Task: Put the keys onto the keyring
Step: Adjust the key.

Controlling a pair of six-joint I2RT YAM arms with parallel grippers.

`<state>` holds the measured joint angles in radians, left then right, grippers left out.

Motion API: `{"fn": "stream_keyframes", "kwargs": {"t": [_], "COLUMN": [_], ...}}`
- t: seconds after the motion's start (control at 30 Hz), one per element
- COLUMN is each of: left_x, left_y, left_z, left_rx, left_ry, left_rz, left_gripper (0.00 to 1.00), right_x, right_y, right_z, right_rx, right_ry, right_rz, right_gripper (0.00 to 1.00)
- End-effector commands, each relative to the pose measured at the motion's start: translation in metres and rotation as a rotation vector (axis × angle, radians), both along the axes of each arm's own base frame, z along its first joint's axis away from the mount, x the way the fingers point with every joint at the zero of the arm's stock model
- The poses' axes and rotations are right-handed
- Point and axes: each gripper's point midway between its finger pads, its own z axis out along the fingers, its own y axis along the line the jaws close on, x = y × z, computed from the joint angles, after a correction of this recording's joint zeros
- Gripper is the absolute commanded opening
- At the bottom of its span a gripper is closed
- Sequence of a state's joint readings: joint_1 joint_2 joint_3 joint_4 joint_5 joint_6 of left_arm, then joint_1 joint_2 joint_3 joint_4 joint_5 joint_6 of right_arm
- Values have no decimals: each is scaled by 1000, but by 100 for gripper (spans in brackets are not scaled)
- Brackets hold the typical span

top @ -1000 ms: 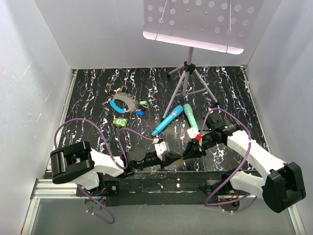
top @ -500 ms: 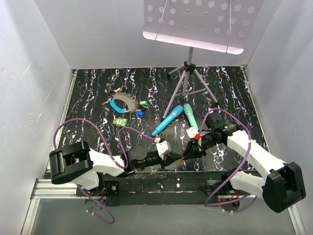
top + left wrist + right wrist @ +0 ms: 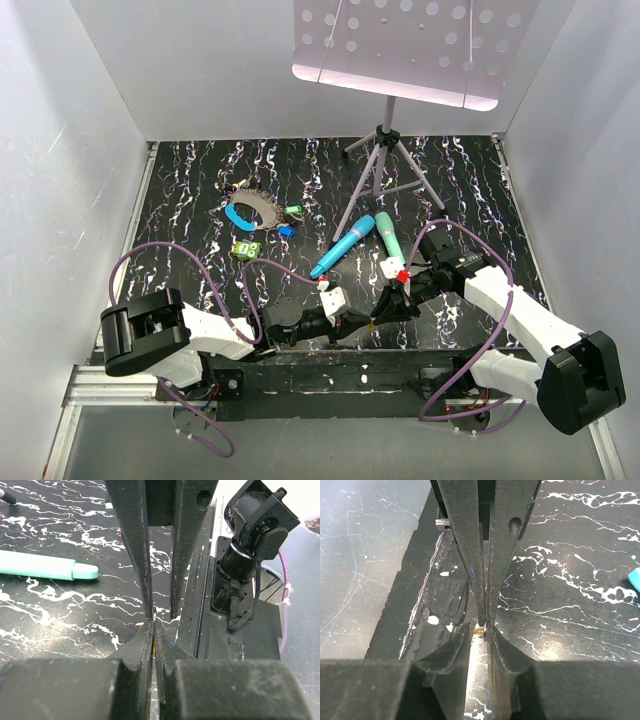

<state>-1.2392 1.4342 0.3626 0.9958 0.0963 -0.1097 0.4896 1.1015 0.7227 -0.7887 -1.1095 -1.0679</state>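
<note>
— Still close: left gripper (image 3: 352,322) and right gripper (image 3: 383,310) are together at the table's (image 3: 200,180) near edge.
— Jaws?
— Left pressed together on what looks like a yellow key (image 3: 479,628); right slightly open around it.
— Keyring (image 3: 250,210)?
— Well apart, far left, green key (image 3: 294,210) and blue key (image 3: 286,230) beside it. Grip firmly before carrying the yellow one over.

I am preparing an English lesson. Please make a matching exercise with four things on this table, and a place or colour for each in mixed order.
1. keyring
2. tripod stand
3. green tag
4. teal stick

A. stands at the back of the table
B. lies right of the blue stick
C. grey with a blue section
D. close to the keyring, on its near side

Pairs: 1-C, 2-A, 3-D, 4-B.
</note>
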Motion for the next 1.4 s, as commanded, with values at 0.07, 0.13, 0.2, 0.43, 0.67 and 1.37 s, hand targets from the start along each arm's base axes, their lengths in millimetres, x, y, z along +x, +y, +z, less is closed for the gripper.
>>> {"fn": "stream_keyframes", "kwargs": {"t": [0.07,0.13,0.2,0.43,0.67,1.37], "left_x": [2,3,2,3,4,12], "left_y": [-6,-5,-4,-2,4,82], "left_z": [19,21,20,22,32,90], "left_rx": [-46,-48,-42,-49,-94,-204], "left_ry": [-8,-12,-10,0,19,16], "left_rz": [4,9,10,23,43,227], "left_gripper": [0,0,0,0,0,71], "right_x": [2,1,1,0,6,34], "right_y": [6,6,6,5,10,-5], "right_z": [13,13,13,15,30,89], "right_rx": [42,40,42,35,30,24], "right_ry": [-16,-11,-11,-4,48,181], "right_rz": [11,12,14,18,-29,-114], "right_gripper": [24,21,17,1,1,1]}}
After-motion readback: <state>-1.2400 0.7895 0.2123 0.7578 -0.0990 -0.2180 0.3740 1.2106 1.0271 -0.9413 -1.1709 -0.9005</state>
